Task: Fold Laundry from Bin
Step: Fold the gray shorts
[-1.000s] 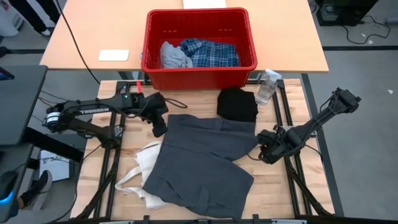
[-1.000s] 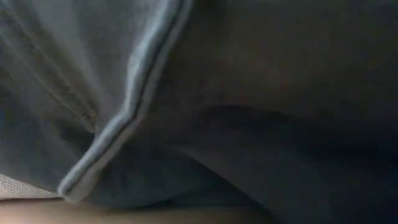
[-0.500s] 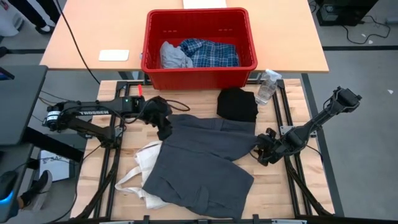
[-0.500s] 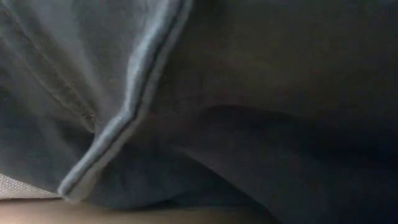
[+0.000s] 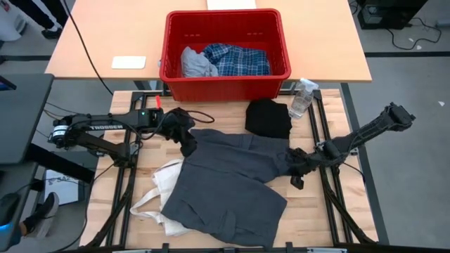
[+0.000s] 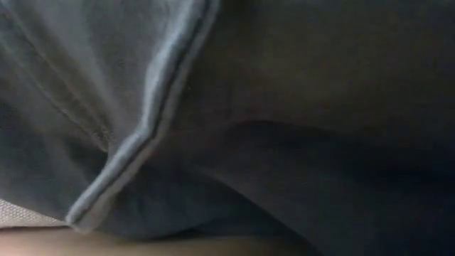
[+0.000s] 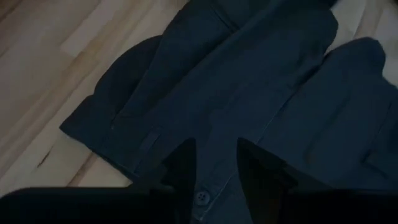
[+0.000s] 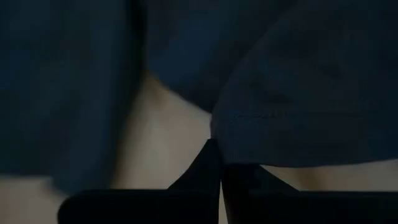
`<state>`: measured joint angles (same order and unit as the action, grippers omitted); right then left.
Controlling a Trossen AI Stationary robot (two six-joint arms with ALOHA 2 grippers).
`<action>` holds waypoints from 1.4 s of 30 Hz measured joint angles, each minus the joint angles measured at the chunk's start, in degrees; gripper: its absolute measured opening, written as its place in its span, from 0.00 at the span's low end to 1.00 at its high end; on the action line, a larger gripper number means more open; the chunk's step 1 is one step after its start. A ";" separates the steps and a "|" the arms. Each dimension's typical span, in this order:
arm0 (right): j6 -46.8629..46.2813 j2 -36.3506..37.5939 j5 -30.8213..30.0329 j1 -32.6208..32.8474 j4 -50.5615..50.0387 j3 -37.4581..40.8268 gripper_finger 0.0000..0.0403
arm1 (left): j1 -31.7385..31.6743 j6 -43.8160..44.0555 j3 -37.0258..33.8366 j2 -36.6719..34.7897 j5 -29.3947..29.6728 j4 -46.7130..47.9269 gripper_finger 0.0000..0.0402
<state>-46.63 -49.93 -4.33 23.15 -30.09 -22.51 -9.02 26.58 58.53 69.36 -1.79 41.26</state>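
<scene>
A dark grey pair of shorts lies spread flat on the wooden table, partly over a cream tote bag (image 5: pixel 160 188). It fills the low view, where its hem (image 6: pixel 135 149) shows. My left gripper (image 5: pixel 188 145) stands open at the shorts' far left corner, its fingers either side of the button strip (image 7: pixel 200 198); whether they touch the cloth, I cannot tell. My right gripper (image 5: pixel 294 164) is shut at the shorts' right edge. The red bin (image 5: pixel 225 77) stands beyond the table, with a plaid shirt (image 5: pixel 238 60) and a light grey piece (image 5: pixel 197 63) inside. My right gripper is shut at the stitched hem (image 8: pixel 249 118) of the shorts' right edge, which reaches only the tips of its fingers (image 8: pixel 214 163). It comes in low from the table's right side. One layer or several, I cannot tell. The cloth lies slack on the table.
A folded black garment (image 5: pixel 268 116) lies at the table's far side beside a clear plastic bottle (image 5: pixel 302 97). A white card (image 5: pixel 129 62) lies on the far tabletop left of the bin. Bare wood shows at the table's right side (image 5: pixel 316 204).
My right gripper has moved toward the table's left edge to the shorts' right edge and has shut there. My left gripper has moved a little toward the right, onto the shorts' far left corner. The shorts have stayed flat.
</scene>
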 joint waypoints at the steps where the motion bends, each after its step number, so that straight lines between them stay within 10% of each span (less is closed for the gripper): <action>1: 0.12 0.55 3.80 -1.61 -1.26 -1.41 0.01 | 0.00 0.36 -0.01 -0.01 0.00 -0.01 0.30; 9: 5.31 4.28 25.79 -19.66 -7.55 -12.58 0.01 | -0.02 1.36 0.00 0.00 -0.01 -3.88 0.30; 18: 6.61 -1.58 30.13 -39.86 -15.16 -13.98 0.03 | -0.01 4.34 0.00 0.00 0.64 -5.75 0.30; 32: 13.58 -2.04 21.67 -31.93 -27.30 -13.98 0.59 | 6.85 12.87 0.01 0.00 1.72 -0.73 0.30; 42: 3.23 -0.68 12.06 -14.88 -12.42 -6.19 0.58 | 11.76 12.15 0.01 0.00 5.67 0.08 0.30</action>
<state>-43.40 -50.61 7.73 8.27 -42.51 -28.69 2.75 38.73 58.54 69.36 3.89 41.34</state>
